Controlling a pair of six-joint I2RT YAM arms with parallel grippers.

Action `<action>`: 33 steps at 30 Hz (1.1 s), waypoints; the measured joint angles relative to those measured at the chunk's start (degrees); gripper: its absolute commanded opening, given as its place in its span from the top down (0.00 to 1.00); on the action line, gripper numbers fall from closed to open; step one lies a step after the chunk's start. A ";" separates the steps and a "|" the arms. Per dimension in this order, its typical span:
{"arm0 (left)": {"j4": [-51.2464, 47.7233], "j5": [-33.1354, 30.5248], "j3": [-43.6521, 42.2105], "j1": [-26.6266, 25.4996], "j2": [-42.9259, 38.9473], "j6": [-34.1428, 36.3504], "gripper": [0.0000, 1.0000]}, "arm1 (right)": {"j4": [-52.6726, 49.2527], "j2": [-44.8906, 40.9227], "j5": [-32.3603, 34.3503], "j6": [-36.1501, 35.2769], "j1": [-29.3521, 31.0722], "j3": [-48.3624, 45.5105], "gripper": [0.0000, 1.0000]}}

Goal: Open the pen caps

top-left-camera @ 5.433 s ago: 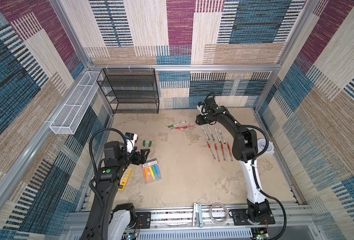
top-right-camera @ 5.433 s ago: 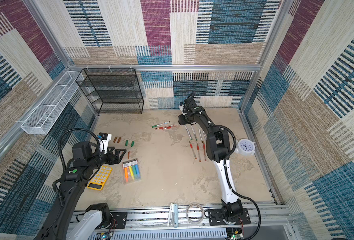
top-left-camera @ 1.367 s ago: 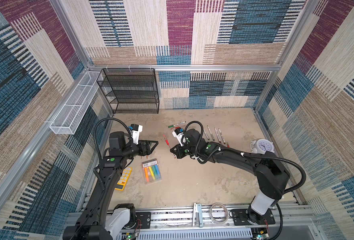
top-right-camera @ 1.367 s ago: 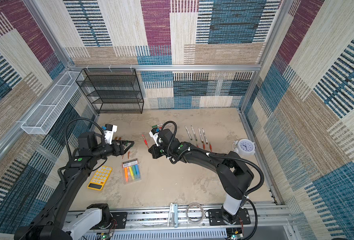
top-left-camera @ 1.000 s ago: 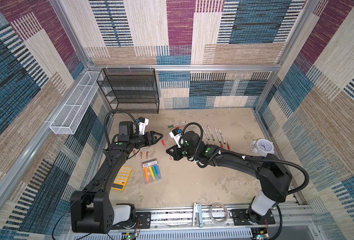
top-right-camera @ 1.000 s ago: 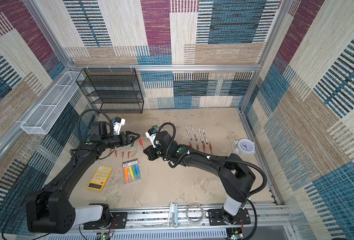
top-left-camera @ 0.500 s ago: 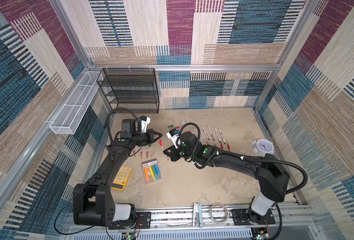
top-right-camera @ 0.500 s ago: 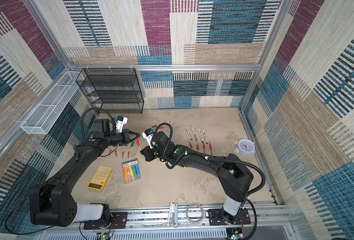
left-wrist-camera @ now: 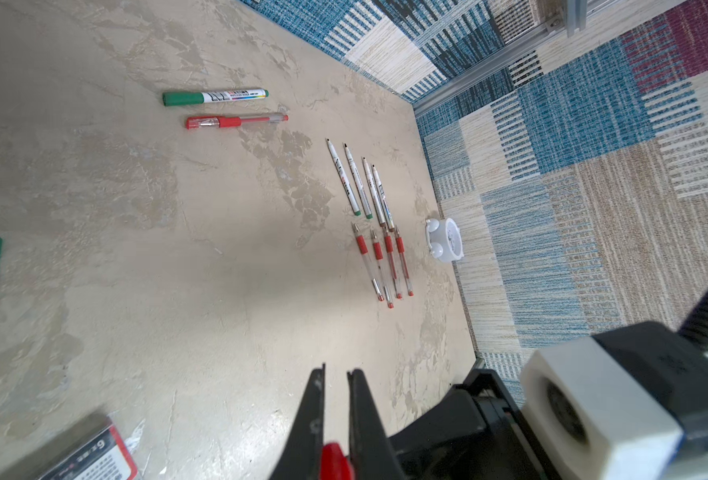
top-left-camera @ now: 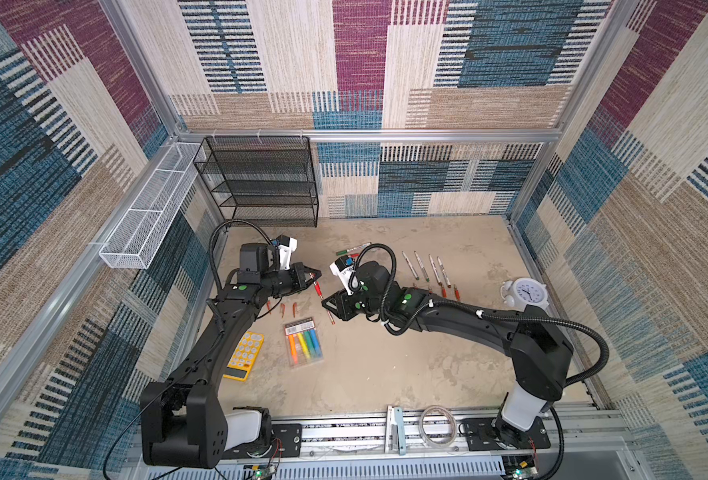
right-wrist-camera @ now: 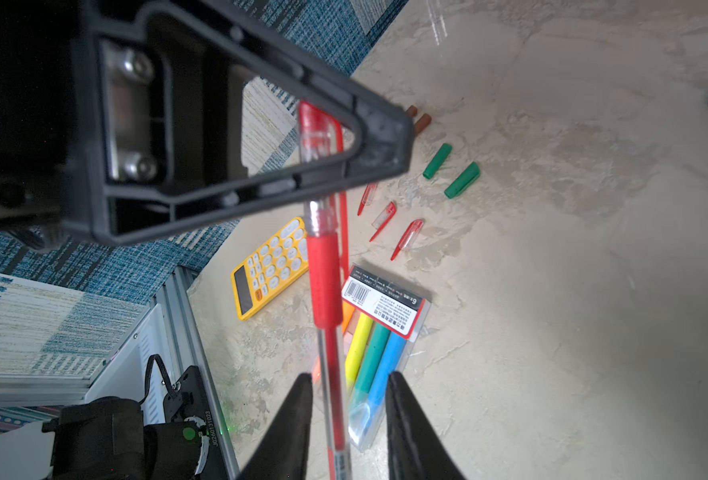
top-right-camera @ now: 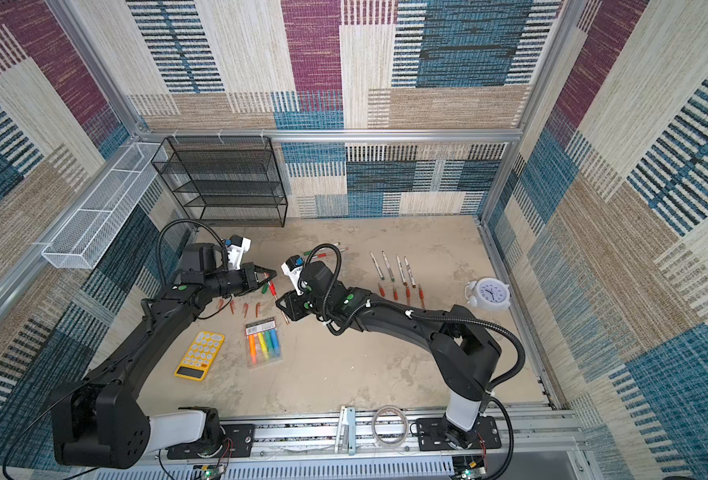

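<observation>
The left gripper (left-wrist-camera: 336,372) is clamped on the translucent red cap (right-wrist-camera: 319,133) of a clear-barrelled red pen (right-wrist-camera: 323,278) held between the arms. The right gripper (right-wrist-camera: 348,386) has its jaws apart around the barrel. Eight slim pens (left-wrist-camera: 361,245) lie uncapped in rows, their loose caps (right-wrist-camera: 462,179) set aside; this cap looks still seated, and a green-capped white marker (left-wrist-camera: 215,97) and another capped red pen (left-wrist-camera: 236,121) wait.

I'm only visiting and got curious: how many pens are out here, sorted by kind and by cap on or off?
Uncapped white markers: 4
Uncapped red pens: 4
Capped green marker: 1
Capped red pen, lying loose: 1
Red pen held by the left gripper: 1
Total: 11
</observation>
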 measured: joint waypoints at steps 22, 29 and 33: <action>-1.92 1.16 -0.81 0.24 -1.44 0.59 1.00 | 6.60 1.11 -2.97 -1.95 0.13 -3.48 1.00; -0.48 -1.42 -0.20 1.73 -0.92 0.70 1.00 | 3.65 -2.56 -3.32 0.76 0.13 -13.68 1.00; -0.68 -1.95 2.49 1.90 2.29 1.07 1.00 | 3.34 -6.27 -2.34 1.16 0.37 -17.62 1.00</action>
